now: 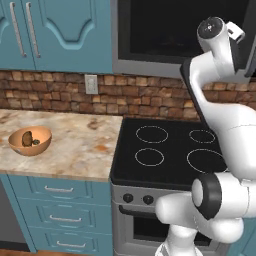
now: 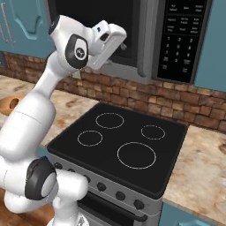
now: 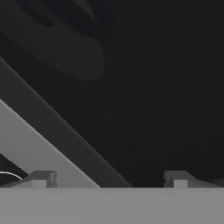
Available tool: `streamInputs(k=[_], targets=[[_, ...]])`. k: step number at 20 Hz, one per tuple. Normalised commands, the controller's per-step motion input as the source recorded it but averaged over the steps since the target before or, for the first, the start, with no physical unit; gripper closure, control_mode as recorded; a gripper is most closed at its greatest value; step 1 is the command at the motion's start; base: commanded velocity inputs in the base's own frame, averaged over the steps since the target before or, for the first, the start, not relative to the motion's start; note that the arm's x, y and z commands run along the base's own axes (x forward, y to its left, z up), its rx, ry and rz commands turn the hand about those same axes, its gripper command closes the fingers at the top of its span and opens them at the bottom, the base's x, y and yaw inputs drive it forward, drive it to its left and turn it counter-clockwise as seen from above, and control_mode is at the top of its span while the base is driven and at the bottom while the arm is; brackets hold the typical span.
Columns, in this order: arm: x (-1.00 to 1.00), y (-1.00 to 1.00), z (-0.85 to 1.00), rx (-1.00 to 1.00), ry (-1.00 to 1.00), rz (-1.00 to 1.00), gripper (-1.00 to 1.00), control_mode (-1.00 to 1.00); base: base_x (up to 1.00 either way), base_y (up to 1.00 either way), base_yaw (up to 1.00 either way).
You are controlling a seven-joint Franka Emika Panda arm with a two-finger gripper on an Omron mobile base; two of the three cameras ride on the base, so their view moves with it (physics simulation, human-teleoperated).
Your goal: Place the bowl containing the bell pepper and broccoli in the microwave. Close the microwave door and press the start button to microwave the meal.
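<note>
1. Tool (image 3: 109,179): fingertips standing wide apart, gripping nothing, pointing at the dark glass front of the microwave (image 1: 180,30).
2. Microwave door (image 2: 183,39): closed.
3. Orange bowl (image 1: 30,141): sitting on the tabletop (image 1: 75,145), left of the stove (image 2: 128,145).

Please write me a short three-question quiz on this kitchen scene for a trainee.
1. True or false: the orange bowl sits on the stove.
2. How many rings are marked on the stove? A two, B four, C six.
3. Fill in: in the hand view, the fingertips of the tool stand ___, with nothing between them.

Key: 1 false, it sits on the counter beside the stove. 2 B. 3 apart.
</note>
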Motion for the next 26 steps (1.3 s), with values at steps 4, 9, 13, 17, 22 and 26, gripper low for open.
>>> streamInputs(k=[4, 9, 13, 17, 22, 26], targets=[[0.41, -0.54, -0.01, 0.15, -0.24, 0.18, -1.00, -1.00, 0.00, 0.00, 0.00], [0.50, -0.42, -0.10, 0.12, -0.19, 0.19, -1.00, -1.00, 0.00, 0.00, 0.00], [0.58, -0.20, -0.12, 0.01, -0.04, 0.14, -1.00, -1.00, 0.00, 0.00, 0.00], [0.54, -0.09, -0.26, 0.00, -0.01, 0.08, -1.00, -1.00, 0.00, 0.00, 0.00], [-0.22, -0.06, -0.08, -0.02, -0.12, 0.07, -1.00, -1.00, 0.00, 0.00, 0.00], [-0.74, 0.00, 0.34, -0.13, -0.02, 0.11, -1.00, -1.00, 0.00, 0.00, 0.00]])
